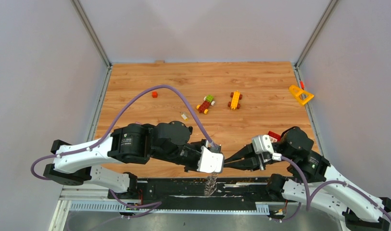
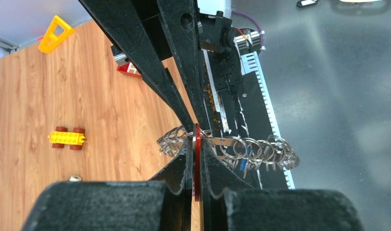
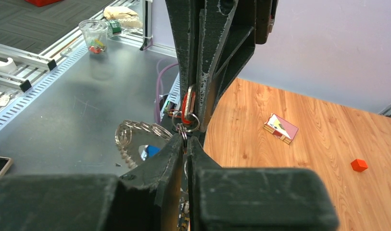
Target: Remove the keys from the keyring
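Note:
My two grippers meet tip to tip above the table's near edge. The left gripper [image 1: 221, 162] [image 2: 196, 144] is shut on the flat red head of a key [image 2: 197, 166] [image 3: 186, 107]. The right gripper [image 1: 230, 164] [image 3: 185, 139] is shut on a small silver ring that hangs from that red key. From there the keyring [image 2: 260, 150] [image 3: 131, 132] [image 1: 211, 184] trails away and hangs down, strung with several small silver rings and keys. One blue key [image 3: 151, 151] shows among them. The right gripper's fingers [image 2: 150, 72] fill the top of the left wrist view.
On the wooden table lie two toy block vehicles [image 1: 206, 104] [image 1: 235, 100], a small red block [image 1: 154, 94], a small card [image 1: 184, 116] and a yellow plastic triangle [image 1: 300, 95] at the right wall. A black rail [image 1: 241, 187] runs along the near edge under the grippers.

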Motion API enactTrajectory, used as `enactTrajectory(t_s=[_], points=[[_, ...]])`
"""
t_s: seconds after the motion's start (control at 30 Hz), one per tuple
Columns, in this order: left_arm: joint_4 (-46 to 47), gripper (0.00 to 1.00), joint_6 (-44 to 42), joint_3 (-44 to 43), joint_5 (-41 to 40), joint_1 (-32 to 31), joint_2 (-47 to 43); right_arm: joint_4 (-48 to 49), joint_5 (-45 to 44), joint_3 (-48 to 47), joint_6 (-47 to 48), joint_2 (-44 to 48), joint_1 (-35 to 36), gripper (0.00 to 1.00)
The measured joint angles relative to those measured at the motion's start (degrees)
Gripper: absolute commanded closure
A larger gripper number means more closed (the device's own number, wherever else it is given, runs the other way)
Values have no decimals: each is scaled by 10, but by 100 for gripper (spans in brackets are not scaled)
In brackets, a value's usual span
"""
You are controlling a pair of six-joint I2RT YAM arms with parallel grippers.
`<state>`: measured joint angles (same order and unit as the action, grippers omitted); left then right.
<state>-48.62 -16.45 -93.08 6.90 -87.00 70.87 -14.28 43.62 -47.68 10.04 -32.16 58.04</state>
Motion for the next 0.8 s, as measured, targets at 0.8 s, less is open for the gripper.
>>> enactTrajectory(t_s=[0.8], points=[[51, 100, 1, 43, -27, 0, -47, 130, -24, 54, -109, 35, 0, 100]])
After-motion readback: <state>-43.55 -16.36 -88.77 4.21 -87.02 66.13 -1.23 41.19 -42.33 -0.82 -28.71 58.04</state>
